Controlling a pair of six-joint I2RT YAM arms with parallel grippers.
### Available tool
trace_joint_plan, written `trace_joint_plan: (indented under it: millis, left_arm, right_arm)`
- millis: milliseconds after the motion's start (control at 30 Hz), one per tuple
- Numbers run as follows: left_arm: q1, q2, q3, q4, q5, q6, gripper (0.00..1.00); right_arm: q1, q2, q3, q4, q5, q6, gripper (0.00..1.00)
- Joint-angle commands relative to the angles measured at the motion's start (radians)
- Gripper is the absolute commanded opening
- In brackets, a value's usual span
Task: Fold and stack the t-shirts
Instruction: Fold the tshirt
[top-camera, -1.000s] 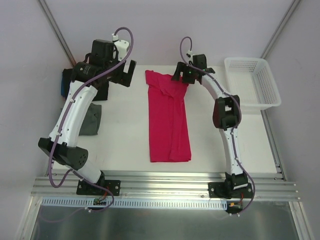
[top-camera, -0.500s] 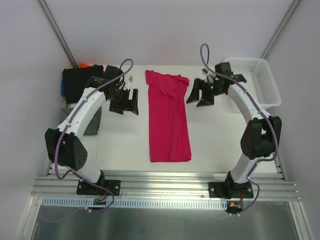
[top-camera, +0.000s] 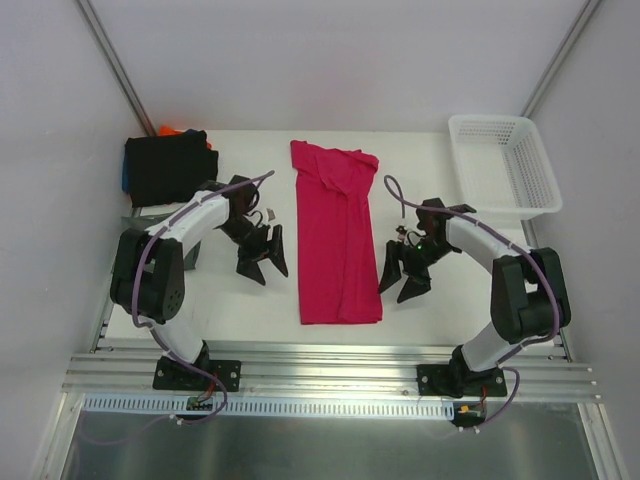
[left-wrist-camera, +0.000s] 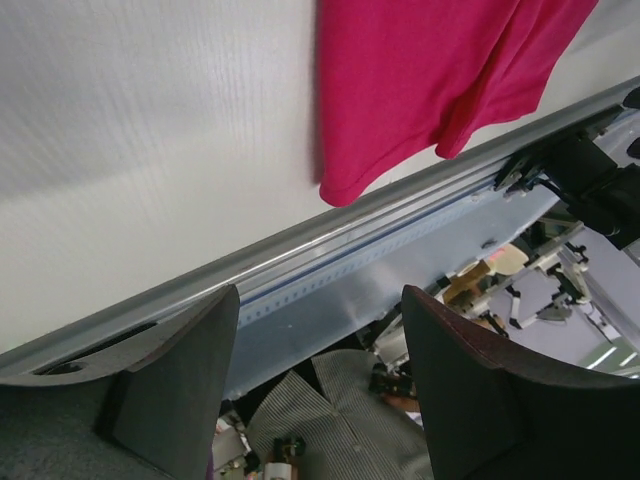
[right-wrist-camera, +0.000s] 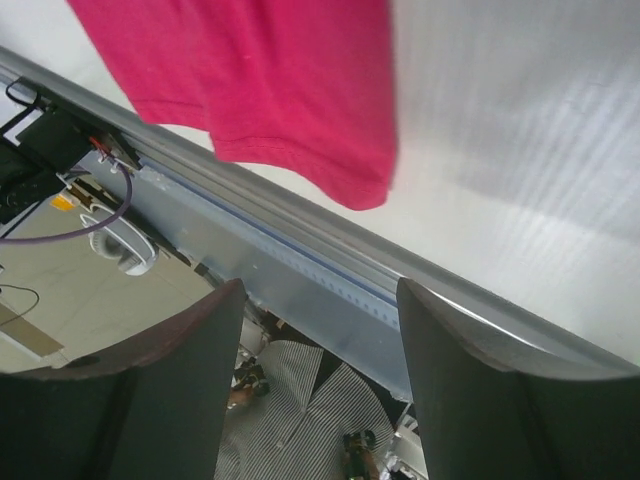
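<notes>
Jaws of my left pincer (top-camera: 265, 268) and right pincer (top-camera: 399, 288) stand apart, empty, flanking the crimson-pink cloth t-shirt (top-camera: 338, 235) toward the near edge of the white table (top-camera: 230, 310).

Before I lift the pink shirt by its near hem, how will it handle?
Probably floppy: the pink t-shirt lies flat in a long folded strip, so it should sag between the left gripper and right gripper. Its layers, separate at the hem, may slip apart unless pinched together. It looks thin, likely light and easy to drag.
</notes>
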Motion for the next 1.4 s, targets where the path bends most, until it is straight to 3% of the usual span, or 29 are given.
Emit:
trace_joint_plan:
  millis: [0,233,867,1133,1200,1267,1367]
  left_arm:
    - [0.0,0.035,-0.024,-0.017,0.082,-0.054,0.66]
    - [-0.011,0.086,-0.08,0.015,0.107,-0.11,0.65]
    - [-0.099,0.253,-0.008,0.057,0.067,-0.159,0.63]
    - [-0.201,0.308,0.032,0.09,0.101,-0.152,0.65]
    - [-0.215,0.319,0.032,0.1,0.107,-0.15,0.63]
    - [-0.227,0.32,0.031,0.104,0.11,-0.153,0.55]
    - [-0.239,0.324,0.025,0.113,0.121,-0.159,0.53]
  right_arm:
    - [0.067,-0.028,0.001,0.037,-0.056,0.05,0.66]
    - [0.117,0.044,-0.027,0.105,-0.053,0.109,0.66]
    - [0.13,0.123,-0.07,0.209,0.095,0.119,0.67]
    - [0.163,0.126,-0.123,0.285,0.075,0.162,0.68]
    - [0.174,0.129,-0.129,0.296,0.069,0.17,0.68]
    - [0.183,0.132,-0.133,0.31,0.065,0.173,0.68]
    - [0.196,0.143,-0.137,0.325,0.059,0.185,0.68]
